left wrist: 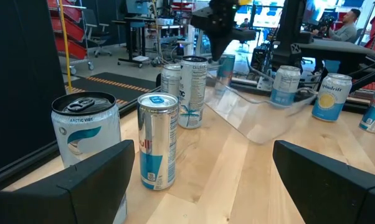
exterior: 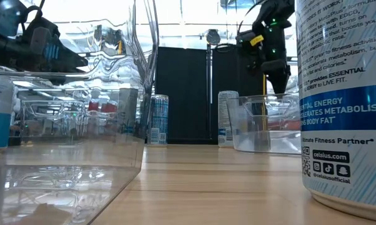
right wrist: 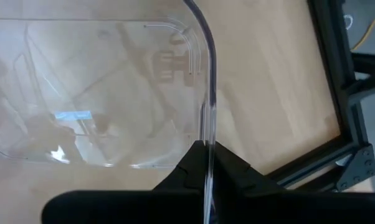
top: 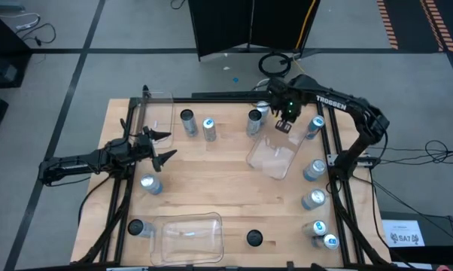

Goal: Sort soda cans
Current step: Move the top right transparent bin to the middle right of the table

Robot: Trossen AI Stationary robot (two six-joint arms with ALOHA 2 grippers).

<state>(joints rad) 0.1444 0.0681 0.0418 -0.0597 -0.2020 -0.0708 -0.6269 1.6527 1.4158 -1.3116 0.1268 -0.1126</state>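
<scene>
Several slim soda cans stand upright on the wooden table: a dark-topped can (top: 187, 120) and a blue-topped one (top: 209, 128) near the far edge, a row of cans (top: 314, 169) down the right side, and others near the front. My right gripper (top: 284, 126) is over the far middle, shut on a clear plastic tray (top: 274, 156). My left gripper (top: 168, 145) is open at the table's left side and touches nothing. In its wrist view the dark-topped can (left wrist: 88, 130) and the blue-topped can (left wrist: 157, 140) stand ahead of it. My right gripper pinches the clear tray's wall at its far rim (right wrist: 207, 134) between the two fingers, one inside the tray and one outside. The fingers come from above, pointing down. The tray (left wrist: 262, 112) sits tilted, far end raised and near end low toward the table.
A second clear tray (top: 189, 237) lies at the near edge and a third (top: 155, 113) stands at the far left corner. Black frame rails (top: 339, 188) run along both table sides. Bare wood (top: 219, 181) lies in the middle. A large can (exterior: 344, 100) fills the low view's right.
</scene>
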